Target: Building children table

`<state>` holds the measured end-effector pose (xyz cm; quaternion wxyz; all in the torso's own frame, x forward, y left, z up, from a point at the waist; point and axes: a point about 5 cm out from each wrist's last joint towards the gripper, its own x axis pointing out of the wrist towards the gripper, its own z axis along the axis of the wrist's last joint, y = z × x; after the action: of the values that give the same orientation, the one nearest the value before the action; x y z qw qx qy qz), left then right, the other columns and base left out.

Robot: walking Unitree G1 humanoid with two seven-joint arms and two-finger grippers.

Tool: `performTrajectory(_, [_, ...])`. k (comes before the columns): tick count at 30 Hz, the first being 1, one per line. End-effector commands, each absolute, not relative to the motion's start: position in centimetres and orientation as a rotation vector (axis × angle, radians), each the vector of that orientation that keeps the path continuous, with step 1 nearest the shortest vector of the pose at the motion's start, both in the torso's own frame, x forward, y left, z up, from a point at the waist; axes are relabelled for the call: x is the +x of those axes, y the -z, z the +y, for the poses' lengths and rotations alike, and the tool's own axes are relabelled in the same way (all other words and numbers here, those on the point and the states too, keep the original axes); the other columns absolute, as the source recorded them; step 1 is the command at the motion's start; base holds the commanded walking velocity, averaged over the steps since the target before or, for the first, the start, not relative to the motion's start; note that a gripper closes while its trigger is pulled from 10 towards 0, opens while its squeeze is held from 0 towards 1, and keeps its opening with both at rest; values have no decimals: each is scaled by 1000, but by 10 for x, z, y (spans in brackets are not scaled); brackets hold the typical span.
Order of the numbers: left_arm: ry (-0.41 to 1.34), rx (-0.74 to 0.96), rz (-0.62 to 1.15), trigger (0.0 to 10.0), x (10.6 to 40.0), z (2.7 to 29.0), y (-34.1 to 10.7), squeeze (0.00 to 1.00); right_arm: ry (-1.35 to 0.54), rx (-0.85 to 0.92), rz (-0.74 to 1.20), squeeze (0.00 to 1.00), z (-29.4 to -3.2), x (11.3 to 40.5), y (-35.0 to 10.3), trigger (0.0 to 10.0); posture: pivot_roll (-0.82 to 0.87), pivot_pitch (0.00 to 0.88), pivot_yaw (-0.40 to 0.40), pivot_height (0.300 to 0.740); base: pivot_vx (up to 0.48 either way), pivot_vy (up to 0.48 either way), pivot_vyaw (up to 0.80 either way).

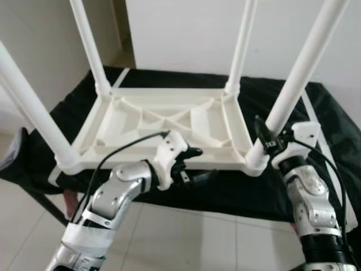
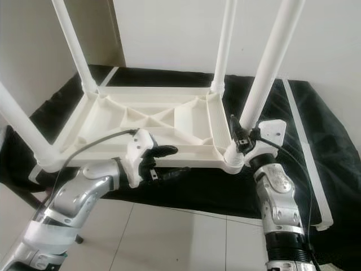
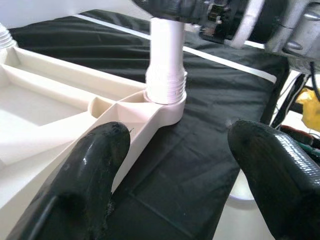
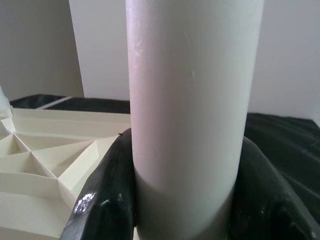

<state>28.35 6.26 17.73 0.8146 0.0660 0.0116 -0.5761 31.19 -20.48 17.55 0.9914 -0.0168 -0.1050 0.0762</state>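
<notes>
On my left, the left gripper [image 1: 192, 164] sits at the near edge of the upturned tabletop [image 1: 163, 121], fingers [image 3: 87, 170] spread wide and holding nothing, one finger just beside the rim. Moving right, the white plastic children's table lies upside down on a black cloth [image 1: 316, 107] (draped over some low platform), ribbed underside up, all four legs standing in their corner sockets. At the near right corner, the right gripper [image 2: 242, 141] is closed around the near right leg [image 1: 299, 73], low down, just above its threaded collar [image 3: 166, 82].

My worry is that leg: if I twist or push off-axis, the thread could cross or the leg could sit crooked. With nothing pinning it, the light tabletop could also slide on the cloth toward the near edge.

The plastic looks clean, cream-white and smooth; the near right leg leans slightly, though I can't tell if that's only perspective.
</notes>
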Motion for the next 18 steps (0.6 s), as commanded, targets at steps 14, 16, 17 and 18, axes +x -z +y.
performTrajectory(14, [1170,141,19,10000,286,66,-179,0,-93,-5,-64,0,-207,296,-126,10000,31,42,0,740,0,0,0])
performTrajectory(16, [1168,130,20,10000,285,66,-179,0,-117,-70,-143,0,-202,288,-130,10000,28,42,1,740,0,0,0])
performTrajectory(17, [1168,130,20,10000,285,66,-179,0,-117,-70,-143,0,-202,288,-130,10000,28,42,1,740,0,0,0])
performTrajectory(18, [1168,127,19,10000,285,66,-179,0,-140,-76,-166,0,-199,286,-131,10000,27,43,1,740,0,0,0])
